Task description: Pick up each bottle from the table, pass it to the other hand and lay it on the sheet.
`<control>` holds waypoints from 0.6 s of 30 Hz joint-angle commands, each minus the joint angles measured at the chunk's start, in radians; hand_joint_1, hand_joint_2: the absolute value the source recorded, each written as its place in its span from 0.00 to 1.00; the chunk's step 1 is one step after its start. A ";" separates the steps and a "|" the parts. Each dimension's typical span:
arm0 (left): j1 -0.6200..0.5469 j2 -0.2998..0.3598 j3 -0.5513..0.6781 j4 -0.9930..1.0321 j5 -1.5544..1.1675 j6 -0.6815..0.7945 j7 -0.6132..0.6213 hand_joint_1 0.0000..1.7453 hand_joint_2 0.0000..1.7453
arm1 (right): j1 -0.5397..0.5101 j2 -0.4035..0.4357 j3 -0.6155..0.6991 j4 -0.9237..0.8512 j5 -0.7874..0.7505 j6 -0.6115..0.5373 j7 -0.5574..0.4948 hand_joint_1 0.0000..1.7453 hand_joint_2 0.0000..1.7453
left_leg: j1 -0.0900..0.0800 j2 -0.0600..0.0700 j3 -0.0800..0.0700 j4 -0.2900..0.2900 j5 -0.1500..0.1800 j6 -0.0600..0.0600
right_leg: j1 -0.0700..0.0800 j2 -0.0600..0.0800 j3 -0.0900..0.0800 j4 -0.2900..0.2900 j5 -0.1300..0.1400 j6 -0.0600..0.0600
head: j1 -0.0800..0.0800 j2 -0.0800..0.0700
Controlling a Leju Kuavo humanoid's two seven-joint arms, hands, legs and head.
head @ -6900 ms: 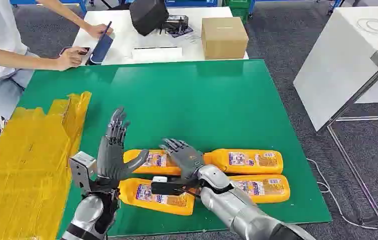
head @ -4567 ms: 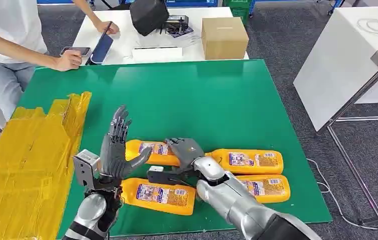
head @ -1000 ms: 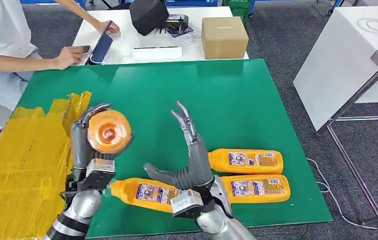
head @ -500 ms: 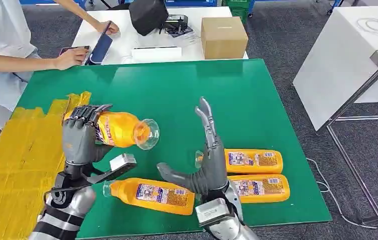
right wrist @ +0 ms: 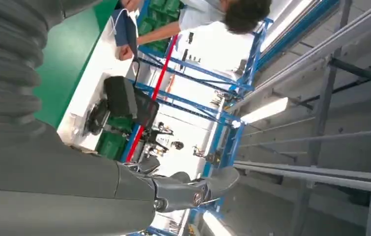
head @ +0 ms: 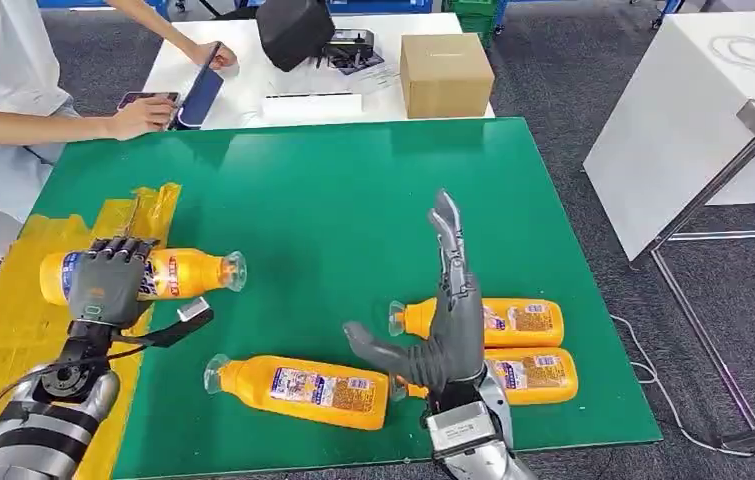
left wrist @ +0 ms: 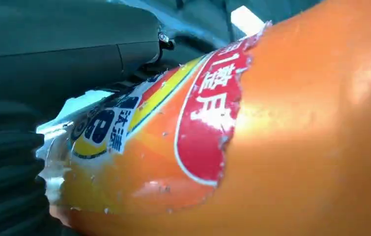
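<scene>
The green-matted surface (head: pixel 353 190) carries a yellow taped sheet (head: pixel 13 330) along its left side. Over that sheet the left robot hand (head: pixel 108 285) wraps the orange plastic bottle (head: pixel 178 272) sideways, apparently ready to lay it flat. The right robot hand (head: pixel 443 320) stands empty, fingers spread upright, above three bottles (head: pixel 303 388) awaiting pickup.

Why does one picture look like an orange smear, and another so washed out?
Left wrist view: the orange plastic bottle sits so close that it blurs, with pale glare on its side. Right wrist view: bright ceiling strip lights bleach the background. Head view: evenly lit and sharp.
</scene>
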 commanded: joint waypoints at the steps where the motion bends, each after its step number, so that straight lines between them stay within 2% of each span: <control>1: -0.085 0.054 0.034 0.254 0.043 -0.083 0.010 1.00 1.00 | -0.004 -0.021 -0.047 0.027 0.021 0.001 0.021 0.00 1.00 | 0.002 0.000 0.004 -0.001 0.000 -0.001 | 0.002 -0.002 0.004 -0.002 -0.001 -0.002 | 0.000 0.000; 5: -0.043 0.056 0.052 0.225 0.186 -0.175 -0.084 1.00 1.00 | -0.003 -0.017 -0.061 0.042 0.027 0.013 0.029 0.00 1.00 | 0.001 0.001 0.003 -0.001 -0.001 -0.001 | 0.002 0.000 0.003 -0.001 -0.001 -0.001 | 0.000 0.000; 7: -0.038 0.061 0.042 0.231 0.188 -0.203 -0.078 1.00 1.00 | -0.004 -0.018 -0.061 0.049 0.028 0.021 0.033 0.00 1.00 | 0.003 0.001 0.005 -0.001 -0.002 0.000 | 0.004 -0.001 0.006 -0.002 -0.001 -0.002 | 0.000 0.000; 11: -0.052 0.072 0.020 0.286 0.202 -0.263 -0.065 1.00 1.00 | -0.011 -0.016 -0.057 0.062 0.026 0.044 0.042 0.00 1.00 | 0.002 0.001 0.002 -0.001 0.000 0.000 | 0.003 0.000 0.003 -0.001 0.000 -0.001 | 0.000 0.000; 18: -0.005 0.111 0.015 0.258 0.293 -0.294 -0.142 1.00 1.00 | -0.023 -0.017 -0.061 0.081 0.020 0.053 0.044 0.00 1.00 | 0.002 0.003 0.005 -0.002 -0.001 -0.001 | 0.003 0.002 0.005 -0.002 0.000 -0.002 | 0.000 0.000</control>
